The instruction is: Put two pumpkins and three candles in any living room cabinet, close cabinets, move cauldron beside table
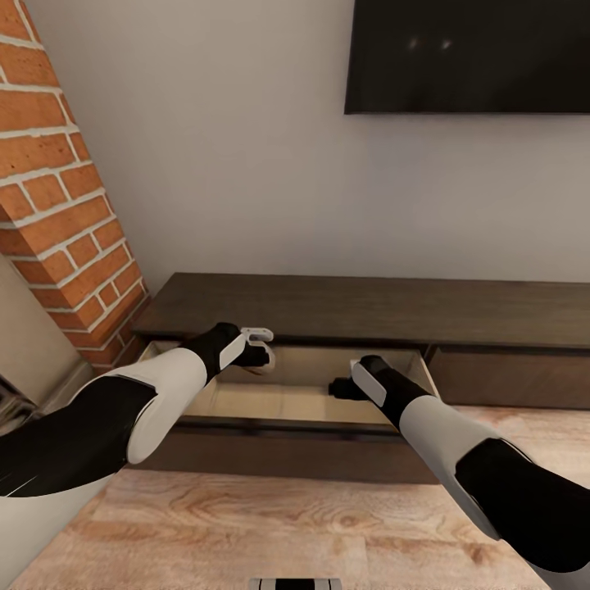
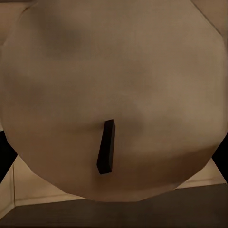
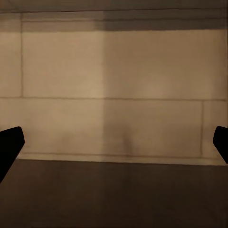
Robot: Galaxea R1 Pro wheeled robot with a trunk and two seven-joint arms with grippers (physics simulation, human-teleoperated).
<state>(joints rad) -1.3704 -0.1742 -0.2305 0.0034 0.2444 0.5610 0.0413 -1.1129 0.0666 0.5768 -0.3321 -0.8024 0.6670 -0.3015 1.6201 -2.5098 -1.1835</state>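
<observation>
Both arms stretched forward and down, left gripper (image 1: 264, 357) seemingly clamped, right gripper (image 1: 338, 387) jaws spread wide.

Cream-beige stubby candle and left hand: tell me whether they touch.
Touching. The left wrist view has the cream-beige stubby candle pressed close between the left hand's dark fingers; the head view shows it gripped over the drawer.

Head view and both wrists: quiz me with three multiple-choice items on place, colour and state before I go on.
1. Where are both grippers?
A. over the open drawer
B. on the cabinet top
C. at the TV

2. What colour is the drawer's inside?
A. white
B. light beige
C. black

3. What state is the right gripper in?
A. shut on a pumpkin
B. open, empty
C. shut on a candle

Key: A, left gripper and right gripper are over the drawer of the cabinet; B, its panels look beige; B, fingertips apart, nothing between. The left holds a candle.
</observation>
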